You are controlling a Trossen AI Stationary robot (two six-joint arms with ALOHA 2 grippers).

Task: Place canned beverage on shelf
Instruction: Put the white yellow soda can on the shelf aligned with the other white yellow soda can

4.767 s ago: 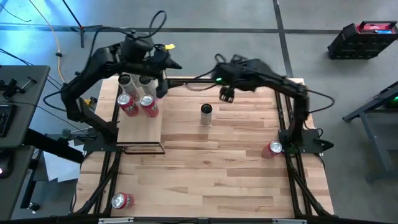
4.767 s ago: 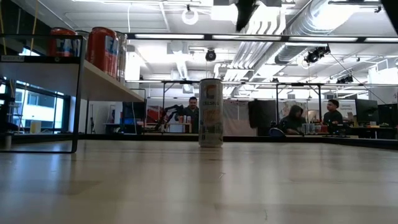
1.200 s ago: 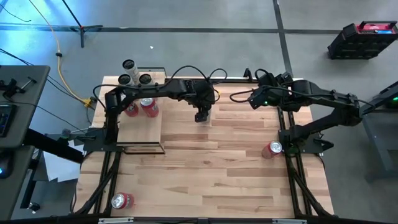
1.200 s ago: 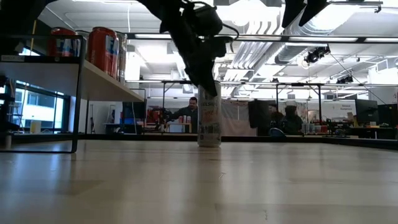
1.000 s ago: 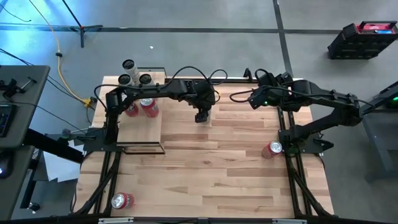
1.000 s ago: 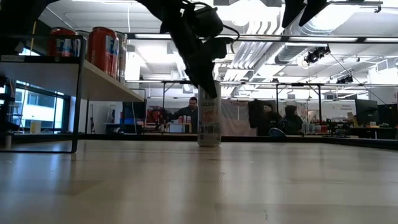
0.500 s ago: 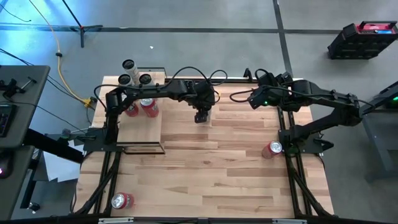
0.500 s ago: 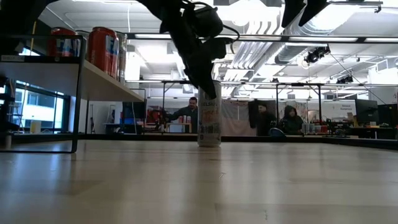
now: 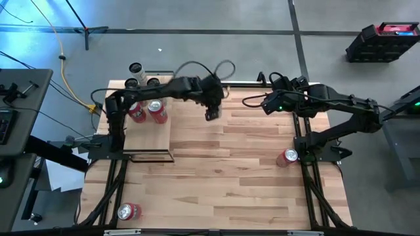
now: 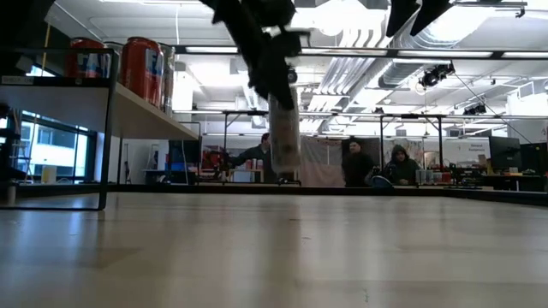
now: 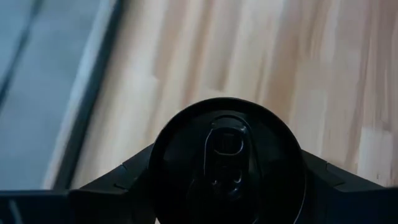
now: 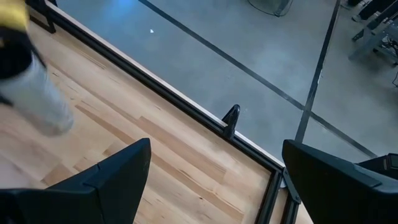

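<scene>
Claw status: left claw (image 9: 211, 113) is clamped on the pale can (image 10: 283, 137), gripping it from the top end, and the can hangs clear above the counter (image 9: 230, 177). In the left wrist view the can's lid (image 11: 227, 155) sits snug between the two dark fingers (image 11: 109, 190).
Counter: big plank-striped wood top, everything below is placed relative to the shelf.
Shelf: narrow pale board with a thin black frame (image 9: 147, 141), at the counter's left side. In the low view it sits raised up (image 10: 128, 107).
Right arm: well off to the right of the shelf, right claw (image 12: 211, 168) parked over the far edge of the counter, fingers spread wide with nothing between them.
Held can vs shelf: to the right of the shelf, near its far end, not touching it.
Red cans on shelf: two (image 9: 147, 111) standing at the shelf's far end, side by side.
Pale cans on shelf: three lids (image 9: 141, 75) showing just past the red pair, at the far edge.
Other red cans: one (image 9: 287, 156) far right of the shelf by the right arm's base, one (image 9: 128, 211) near the counter's front left corner, past the shelf's near end.
Background: people (image 10: 355, 167) sitting in the room behind, low view only.
</scene>
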